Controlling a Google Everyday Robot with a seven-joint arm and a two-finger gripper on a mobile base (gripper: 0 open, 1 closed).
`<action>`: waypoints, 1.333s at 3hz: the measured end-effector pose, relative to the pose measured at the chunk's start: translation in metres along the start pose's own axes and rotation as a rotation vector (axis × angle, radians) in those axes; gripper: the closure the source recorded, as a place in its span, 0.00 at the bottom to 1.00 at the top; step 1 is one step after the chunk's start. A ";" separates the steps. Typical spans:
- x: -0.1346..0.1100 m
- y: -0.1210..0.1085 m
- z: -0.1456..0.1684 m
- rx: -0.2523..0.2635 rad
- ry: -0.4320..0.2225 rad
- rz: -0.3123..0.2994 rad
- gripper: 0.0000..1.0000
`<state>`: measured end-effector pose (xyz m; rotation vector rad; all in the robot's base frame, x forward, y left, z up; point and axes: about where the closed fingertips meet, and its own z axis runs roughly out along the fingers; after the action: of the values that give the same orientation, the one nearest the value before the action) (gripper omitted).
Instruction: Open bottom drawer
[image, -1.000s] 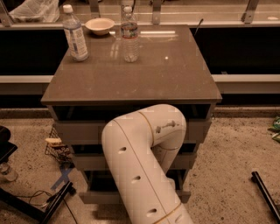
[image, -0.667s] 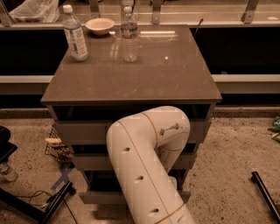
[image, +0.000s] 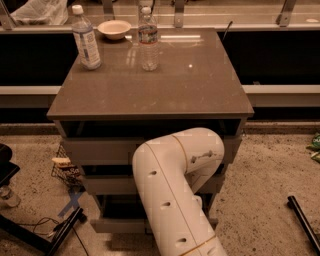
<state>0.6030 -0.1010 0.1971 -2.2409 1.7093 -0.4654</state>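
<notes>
Found bottom drawer (image: 117, 226) at lowest tier beneath the table (image: 150, 90), one end of front showing, rest screened by white arm (image: 170, 200) folded low across the fronts, presumably to reach that tier; hand concealed behind that arm, grip state impossible to tell.

Bottles standing on the tabletop (image: 190, 90)
A labelled bottle (image: 86, 37) and a clear bottle (image: 148, 39) are flanking a pale bowl (image: 114, 29); a wire basket (image: 67, 167) is sitting on the floor.
</notes>
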 end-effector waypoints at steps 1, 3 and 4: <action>0.000 0.000 0.000 0.000 0.000 0.000 1.00; 0.023 0.062 0.007 -0.113 0.033 -0.001 1.00; 0.029 0.072 0.007 -0.130 0.037 0.011 1.00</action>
<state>0.5505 -0.1477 0.1635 -2.3241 1.8181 -0.4063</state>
